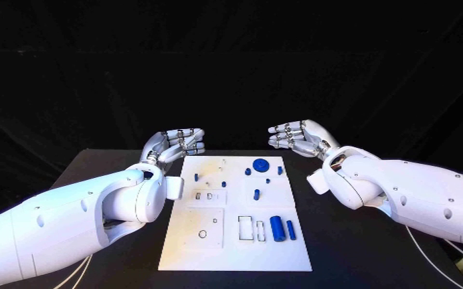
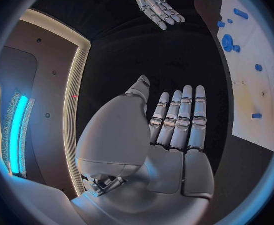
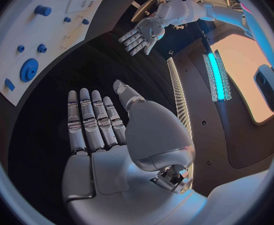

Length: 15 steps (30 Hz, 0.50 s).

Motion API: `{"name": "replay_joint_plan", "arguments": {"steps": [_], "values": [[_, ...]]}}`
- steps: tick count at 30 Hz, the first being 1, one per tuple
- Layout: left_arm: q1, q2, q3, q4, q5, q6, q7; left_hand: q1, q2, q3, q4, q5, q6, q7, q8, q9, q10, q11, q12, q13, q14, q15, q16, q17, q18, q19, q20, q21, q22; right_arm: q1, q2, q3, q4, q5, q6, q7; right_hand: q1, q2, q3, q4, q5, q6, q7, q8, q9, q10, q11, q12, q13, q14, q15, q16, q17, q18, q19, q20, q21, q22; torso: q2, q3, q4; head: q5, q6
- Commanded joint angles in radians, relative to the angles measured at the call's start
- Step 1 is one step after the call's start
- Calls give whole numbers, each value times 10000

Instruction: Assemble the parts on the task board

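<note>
The left hand [image 1: 176,144] hovers over the black table [image 1: 96,168] just off the far left corner of the task board [image 1: 212,255], palm turned inward. It holds nothing; its fingers [image 2: 186,116] lie straight and side by side, as the left wrist view shows, and touch neither board nor parts. The right hand [image 1: 299,136] hangs in mirror pose off the far right corner, also empty, its fingers [image 3: 86,117] extended and close together with the thumb standing off to one side.

The task board lies flat in the middle of the table between the two arms, its long axis running from the robot toward the far edge. A blue round gear-like part [image 1: 260,164] sits near the far right corner. Two blue cylinders [image 1: 282,228] lie side by side on the near right part of the board, their long axes parallel with the board's length. Just left of them is a rectangular outline [image 1: 246,227]. A small blue peg [image 1: 257,194] lies mid-board, lengthwise too, with smaller blue pieces scattered around it.
</note>
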Motion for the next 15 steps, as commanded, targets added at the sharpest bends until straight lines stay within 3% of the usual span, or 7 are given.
{"name": "replay_joint_plan", "arguments": {"steps": [1, 4, 9, 11, 15], "values": [[110, -87, 32, 196, -347, 1016, -167, 69, 112, 31, -137, -16, 152, 117, -42, -14, 209, -29, -59, 2, 119, -30, -37, 14, 128, 126, -7, 73, 3, 81, 8, 35, -133, -1963, 533, -274, 105, -199, 555, -352, 42, 1177, 199, -79, 37, 1197, -289, -171, 26, 1559, -400, 108, 73, 220, 1385, -313, 630, 147, 255, -40, 102, -47, -36], [230, -222, 60, 389, -337, 1279, -243, 135, 136, 46, -318, -15, 371, 85, -23, -15, 571, -103, 7, 41, 426, -120, 5, 74, 137, 314, -56, 160, 10, 242, 43, 66, -301, -2930, 834, -575, 83, -321, 685, -435, 41, 1333, 136, -120, 43, 1445, -381, -235, 36, 2024, -551, 168, 139, 222, 1864, -503, 930, 263, 388, -61, 170, -106, -96], [419, -478, 84, 744, -354, 1456, -314, 300, 138, 107, -581, -13, 536, 35, -35, -26, 844, -172, 24, 60, 658, -197, 13, 138, 139, 467, -111, 225, 3, 574, 165, 87, -530, -4818, 1399, -1379, -128, -635, 555, -410, 21, 1671, -15, -66, 74, 1786, -551, -281, 77, 2900, -828, 405, 376, 218, 2614, -802, 1516, 537, 671, -91, 279, -238, -74], [491, -609, 94, 943, -356, 1542, -348, 339, 127, 123, -662, -13, 581, 16, -44, -30, 909, -193, 13, 60, 713, -216, 3, 157, 138, 499, -125, 234, -5, 735, 283, 93, -673, -5921, 1710, -1934, -115, -739, 483, -418, 68, 1931, -148, 23, 97, 2117, -711, -186, 145, 3547, -1059, 664, 622, 213, 3114, -1033, 1960, 764, 798, -112, 320, -290, -80], [568, -724, 106, 1202, -358, 1614, -381, 351, 117, 124, -700, -13, 605, 4, -48, -31, 948, -205, 10, 61, 745, -228, 1, 168, 139, 519, -134, 242, -8, 896, 434, 96, -801, -7221, 2124, -2727, -78, -840, 420, -434, 221, 2147, -280, 65, 116, 2273, -876, -200, 171, 4463, -1328, 1105, 1045, 210, 3718, -1338, 2608, 1122, 984, -151, 392, -348, -75]]}}
